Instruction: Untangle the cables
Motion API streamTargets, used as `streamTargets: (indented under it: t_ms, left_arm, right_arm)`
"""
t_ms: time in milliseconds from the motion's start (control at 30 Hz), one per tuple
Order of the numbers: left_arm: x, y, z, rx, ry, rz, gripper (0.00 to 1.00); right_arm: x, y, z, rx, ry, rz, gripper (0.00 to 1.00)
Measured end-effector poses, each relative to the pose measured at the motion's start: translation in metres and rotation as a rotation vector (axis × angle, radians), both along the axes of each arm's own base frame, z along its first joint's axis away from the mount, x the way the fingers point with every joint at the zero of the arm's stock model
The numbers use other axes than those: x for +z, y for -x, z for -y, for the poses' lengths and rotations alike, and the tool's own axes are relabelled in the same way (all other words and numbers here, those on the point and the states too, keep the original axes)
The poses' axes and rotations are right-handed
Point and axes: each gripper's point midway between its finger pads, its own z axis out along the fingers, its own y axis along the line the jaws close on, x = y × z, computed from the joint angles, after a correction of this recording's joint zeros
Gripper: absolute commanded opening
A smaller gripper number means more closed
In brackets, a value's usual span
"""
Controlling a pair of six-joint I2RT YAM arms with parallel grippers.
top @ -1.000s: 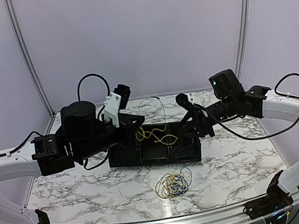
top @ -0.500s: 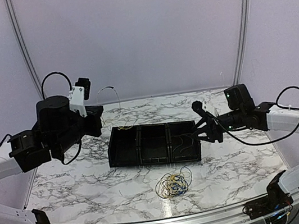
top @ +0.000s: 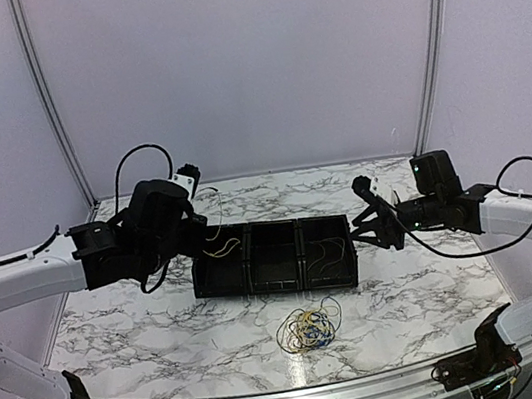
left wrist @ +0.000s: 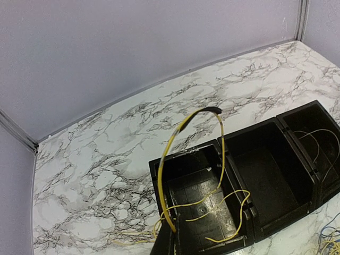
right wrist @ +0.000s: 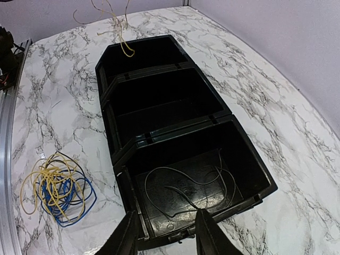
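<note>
The left tool (left wrist: 170,237) is clamped on a yellow cable (left wrist: 183,125), which arches up and trails into the left compartment of the black tray (top: 279,283) at the middle of the tabletop (top: 147,340). The right tool (right wrist: 166,223) hangs with its fingers apart and nothing between them at the tray's right end, where a pale cable (right wrist: 183,186) lies. The tangle of yellow and blue cables (top: 309,327) lies in front of the tray, toward the near edge.

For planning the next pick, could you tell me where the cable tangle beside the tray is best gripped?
Probably an outer yellow loop on the side of the tangle away from the tray, clear of the blue strands, from straight above: the tangle lies flat on the table, and loops spread apart there.
</note>
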Motion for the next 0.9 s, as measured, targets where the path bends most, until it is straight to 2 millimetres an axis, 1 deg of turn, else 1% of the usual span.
streamTargets:
  t_ms: [300, 500, 567, 667, 833, 900]
  left_arm:
    - [-0.039, -0.02, 0.027, -0.011, -0.108, -0.069, 0.0]
    - [-0.061, -0.029, 0.042, -0.03, -0.115, -0.119, 0.0]
    - [-0.066, -0.031, 0.042, -0.034, -0.095, -0.142, 0.0]
    - [-0.075, -0.041, 0.036, -0.021, -0.005, -0.172, 0.0]
    - [-0.11, -0.051, 0.006, 0.032, 0.105, -0.251, 0.0]
    - [-0.122, -0.051, -0.001, 0.043, 0.137, -0.283, 0.0]
  right_arm:
    - [0.001, -0.002, 0.002, -0.003, 0.015, 0.025, 0.37]
    - [0.001, -0.002, 0.002, -0.002, 0.018, 0.03, 0.38]
    - [0.0, -0.003, 0.002, -0.001, 0.019, 0.032, 0.38]
    - [0.0, -0.002, 0.002, -0.001, 0.02, 0.033, 0.38]
    - [0.0, -0.004, 0.003, -0.004, 0.024, 0.037, 0.37]
    - [0.0, -0.004, 0.004, -0.005, 0.025, 0.038, 0.37]
